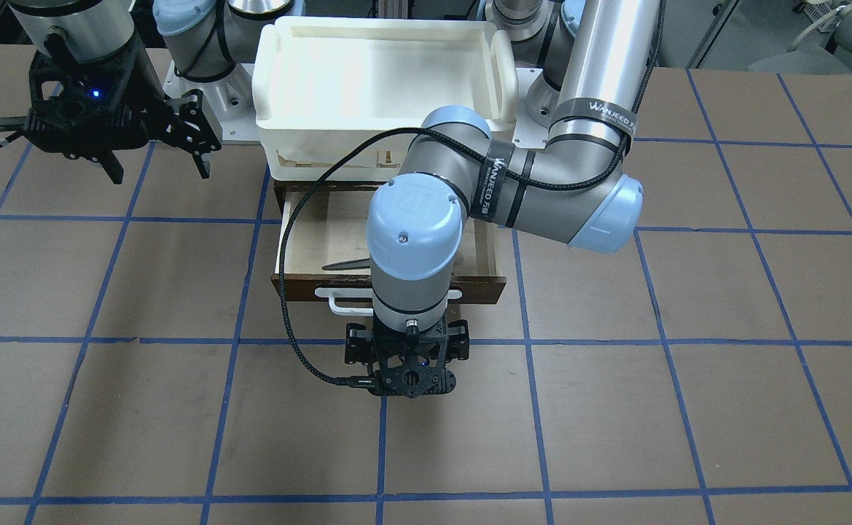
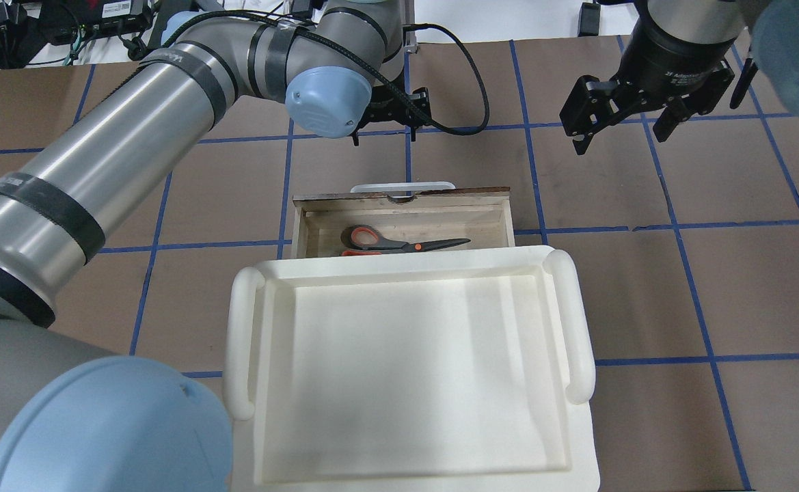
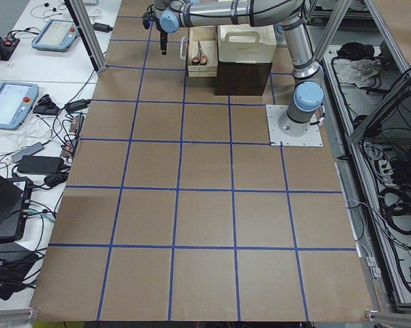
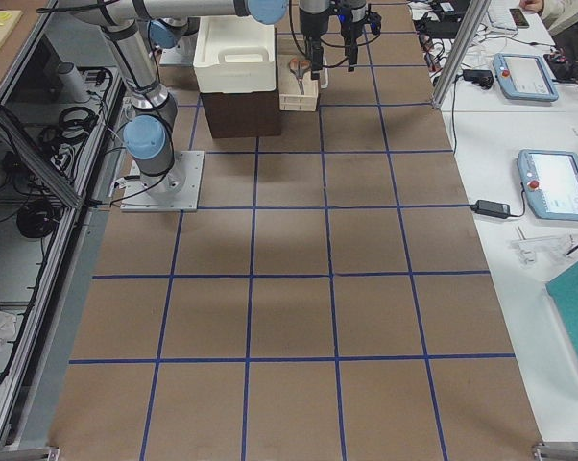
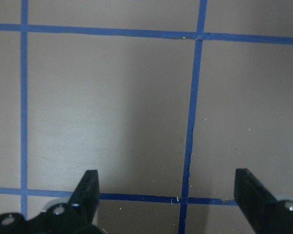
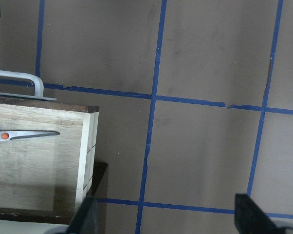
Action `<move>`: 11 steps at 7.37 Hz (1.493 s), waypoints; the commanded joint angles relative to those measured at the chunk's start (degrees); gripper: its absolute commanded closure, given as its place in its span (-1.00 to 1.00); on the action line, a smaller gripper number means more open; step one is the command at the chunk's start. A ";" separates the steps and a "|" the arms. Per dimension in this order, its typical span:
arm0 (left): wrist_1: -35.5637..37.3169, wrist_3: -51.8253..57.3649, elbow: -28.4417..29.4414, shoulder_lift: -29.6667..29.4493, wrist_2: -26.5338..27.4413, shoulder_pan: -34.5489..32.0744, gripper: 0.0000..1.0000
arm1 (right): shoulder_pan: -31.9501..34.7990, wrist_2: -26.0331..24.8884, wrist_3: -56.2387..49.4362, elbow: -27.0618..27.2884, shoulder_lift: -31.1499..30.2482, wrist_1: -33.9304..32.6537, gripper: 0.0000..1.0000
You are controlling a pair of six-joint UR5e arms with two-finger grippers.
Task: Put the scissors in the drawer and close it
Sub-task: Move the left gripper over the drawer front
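The scissors (image 2: 399, 242) lie flat inside the open drawer (image 2: 301, 225), blades pointing to the robot's right. Only a blade tip (image 1: 345, 266) shows in the front view; the right wrist view shows the blades (image 6: 25, 135) and the drawer wall (image 6: 85, 161). The drawer's dark brown front (image 1: 484, 288) has a white bar handle (image 1: 338, 302). My left gripper (image 2: 385, 137) is open and empty above the table, just beyond the handle; its wrist view (image 5: 168, 192) shows only bare table. My right gripper (image 2: 621, 137) is open and empty, off to the drawer's right side (image 1: 159, 171).
A large white plastic tray (image 2: 235, 342) sits on top of the cabinet and covers the drawer's rear part. The left arm's forearm and wrist (image 1: 411, 240) hang over the drawer. Brown table with blue tape grid lies all around.
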 commanded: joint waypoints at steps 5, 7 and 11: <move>-12.81 2.78 -0.05 -1.14 -4.24 -0.36 -1.00 | -0.04 -0.10 0.50 0.29 -0.91 2.13 -1.00; -17.75 2.78 -0.31 0.27 -4.33 -0.72 -1.00 | -0.13 -0.18 0.58 0.20 -1.61 2.22 -1.00; -24.77 2.25 -0.66 1.24 -5.74 -0.28 -1.00 | -0.22 -0.18 0.58 0.20 -2.05 1.96 -1.00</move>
